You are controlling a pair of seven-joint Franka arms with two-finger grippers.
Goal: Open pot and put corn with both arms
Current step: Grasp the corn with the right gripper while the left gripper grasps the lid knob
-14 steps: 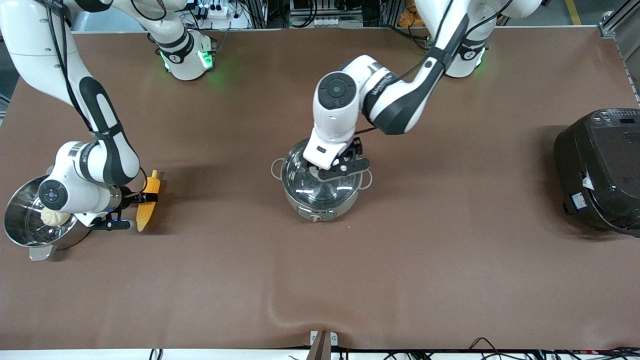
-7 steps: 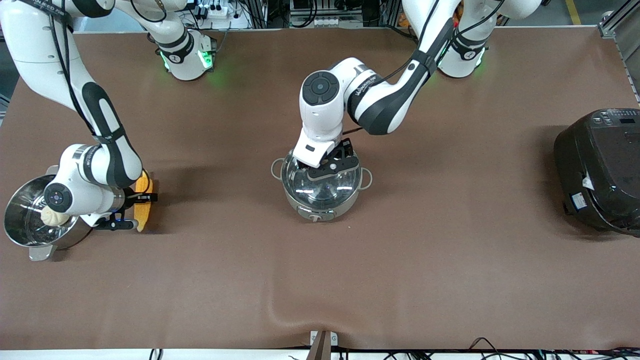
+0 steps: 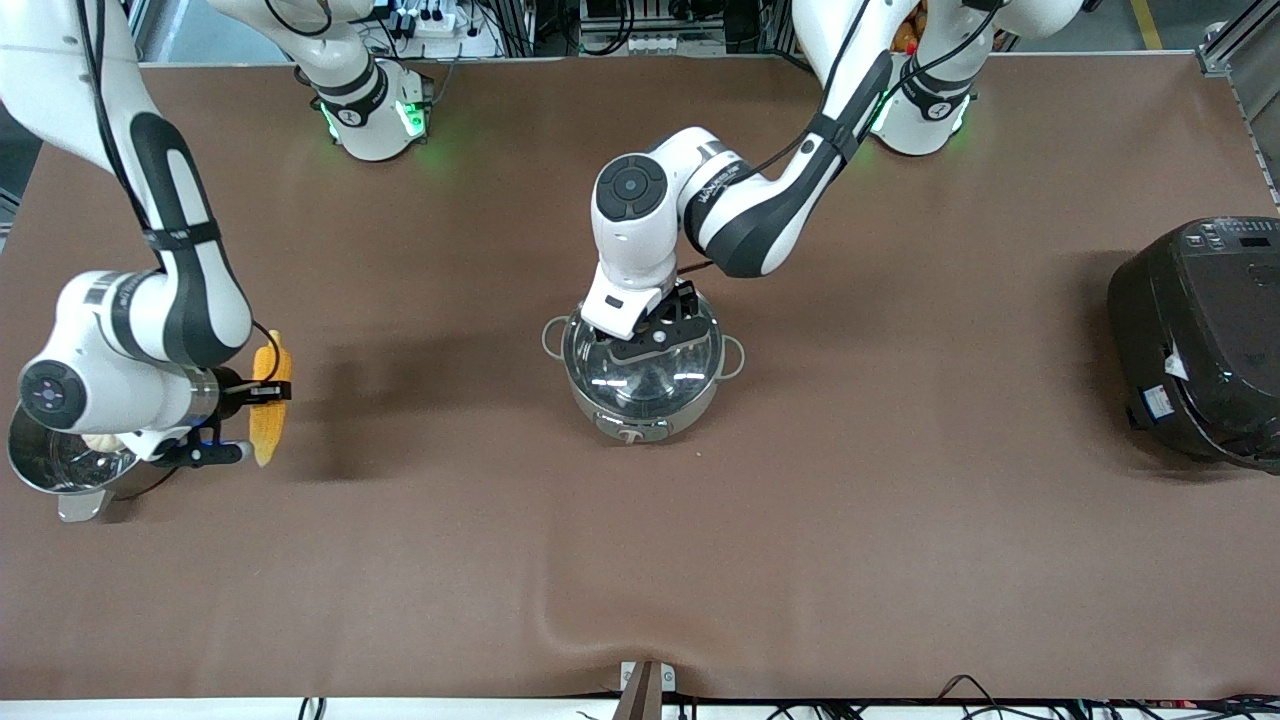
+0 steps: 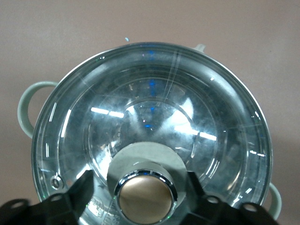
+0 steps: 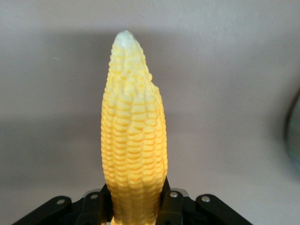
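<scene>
The grey-green pot stands mid-table with its glass lid on. My left gripper is open just above the lid. In the left wrist view its fingers stand either side of the copper-coloured knob with a gap on each side. My right gripper is shut on the yellow corn and holds it above the table beside the steamer pot. In the right wrist view the corn points away from the gripper, pale tip outward.
A shiny steel steamer pot with a whitish bun stands at the right arm's end, partly under the right arm. A big black cooker stands at the left arm's end. A ripple in the brown mat lies near the front edge.
My right gripper has lifted the corn off the table and carried it toward the right arm's end. My left gripper has moved down toward the lid until it straddles the knob.
</scene>
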